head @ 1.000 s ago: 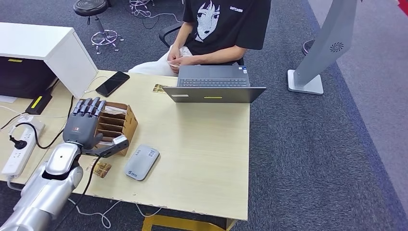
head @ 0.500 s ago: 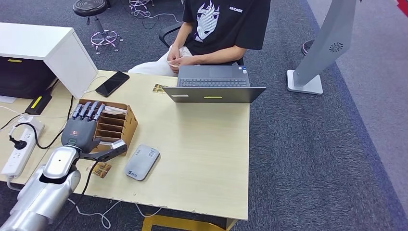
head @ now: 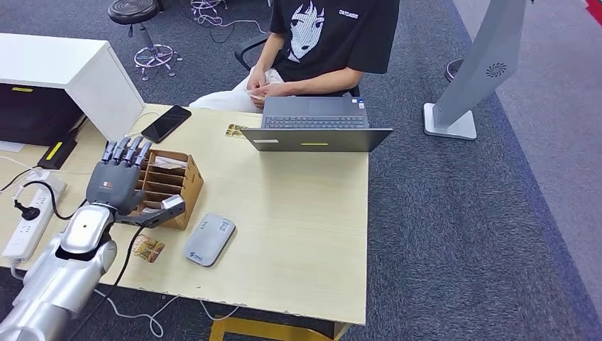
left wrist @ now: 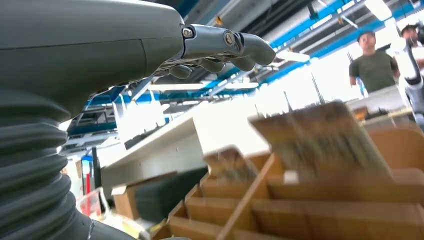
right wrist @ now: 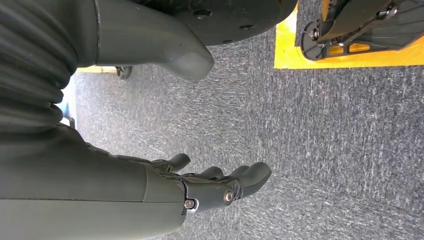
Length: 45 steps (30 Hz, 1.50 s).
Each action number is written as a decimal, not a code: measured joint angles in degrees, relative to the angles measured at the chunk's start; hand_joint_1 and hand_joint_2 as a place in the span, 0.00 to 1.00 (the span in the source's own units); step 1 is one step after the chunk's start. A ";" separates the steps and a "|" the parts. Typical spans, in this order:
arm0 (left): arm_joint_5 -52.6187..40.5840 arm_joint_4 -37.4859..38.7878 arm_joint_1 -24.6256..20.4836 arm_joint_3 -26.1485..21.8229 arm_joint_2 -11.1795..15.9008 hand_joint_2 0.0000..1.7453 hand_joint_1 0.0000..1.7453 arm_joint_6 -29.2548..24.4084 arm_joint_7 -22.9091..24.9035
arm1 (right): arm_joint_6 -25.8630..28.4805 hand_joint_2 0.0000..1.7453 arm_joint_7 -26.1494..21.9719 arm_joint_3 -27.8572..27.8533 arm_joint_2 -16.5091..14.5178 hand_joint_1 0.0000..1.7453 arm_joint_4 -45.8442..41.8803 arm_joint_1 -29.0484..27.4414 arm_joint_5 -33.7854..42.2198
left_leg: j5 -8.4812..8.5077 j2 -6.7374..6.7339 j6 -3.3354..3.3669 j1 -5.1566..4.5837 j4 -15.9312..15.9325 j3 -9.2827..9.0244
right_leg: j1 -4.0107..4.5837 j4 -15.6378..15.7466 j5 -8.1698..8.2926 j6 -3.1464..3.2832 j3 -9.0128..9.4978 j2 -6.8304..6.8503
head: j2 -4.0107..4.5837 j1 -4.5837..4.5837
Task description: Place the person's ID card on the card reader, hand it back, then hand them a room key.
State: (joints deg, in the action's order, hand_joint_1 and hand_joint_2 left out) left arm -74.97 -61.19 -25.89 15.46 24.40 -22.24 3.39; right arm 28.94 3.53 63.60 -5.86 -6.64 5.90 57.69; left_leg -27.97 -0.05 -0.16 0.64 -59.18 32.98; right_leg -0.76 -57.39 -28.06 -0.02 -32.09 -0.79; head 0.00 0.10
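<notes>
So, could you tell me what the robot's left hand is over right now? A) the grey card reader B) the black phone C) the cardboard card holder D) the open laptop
C: the left hand sits open over the cardboard card holder, with the grey card reader beside it.

Grey card reader (head: 209,239) is lying flat just right of my left hand (head: 116,186); the person's hands are holding a card (head: 255,94) far ahead.

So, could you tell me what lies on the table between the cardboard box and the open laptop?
In the head view, a small gold patterned card lies between the brown cardboard slotted box and the grey open laptop.
</notes>
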 joint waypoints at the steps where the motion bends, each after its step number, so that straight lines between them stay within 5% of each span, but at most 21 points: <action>1: 0.14 -0.20 -1.03 -0.02 0.09 1.00 0.00 -0.37 -0.13 | 0.01 1.00 0.11 0.00 0.01 0.00 0.00 0.00 0.03 | 0.00 0.01 0.00 0.00 0.00 0.00 | 0.00 0.00 0.00 0.00 0.01 0.01 | 0.00 -0.01; 9: 0.74 -1.88 -5.86 -0.05 0.32 1.00 0.00 -0.97 -0.49 | 0.01 1.00 0.67 0.00 0.02 0.00 0.00 0.01 0.15 | 0.00 -0.01 0.00 -0.01 -0.01 -0.01 | 0.00 -0.01 0.00 0.00 0.02 0.00 | 0.00 -0.01; 39: 1.60 -1.85 -6.23 -0.04 0.26 1.00 0.00 -1.59 -0.67 | -0.35 1.00 1.27 0.15 0.02 0.00 0.00 -0.03 0.32 | 0.00 0.00 0.00 0.00 0.00 0.00 | 0.00 -0.01 0.00 0.00 0.02 0.01 | 0.00 -0.01; 45: 0.43 -2.77 -6.70 -0.09 3.64 1.00 0.00 5.73 3.78 | -0.19 1.00 1.19 0.15 0.02 0.00 0.00 -0.20 1.72 | 0.00 -0.11 -0.01 0.01 0.00 -0.01 | 0.00 -0.02 0.00 0.00 -0.02 -0.10 | 0.00 -0.02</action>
State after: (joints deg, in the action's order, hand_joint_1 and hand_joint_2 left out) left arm -74.54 -63.96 -32.58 15.37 28.03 -16.51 7.17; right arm 28.75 4.72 63.76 -5.84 -6.64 5.70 59.41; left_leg -27.98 -0.17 -0.17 0.65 -59.18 32.97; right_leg -0.76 -57.42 -28.06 -0.01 -32.12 -0.89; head 0.00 0.08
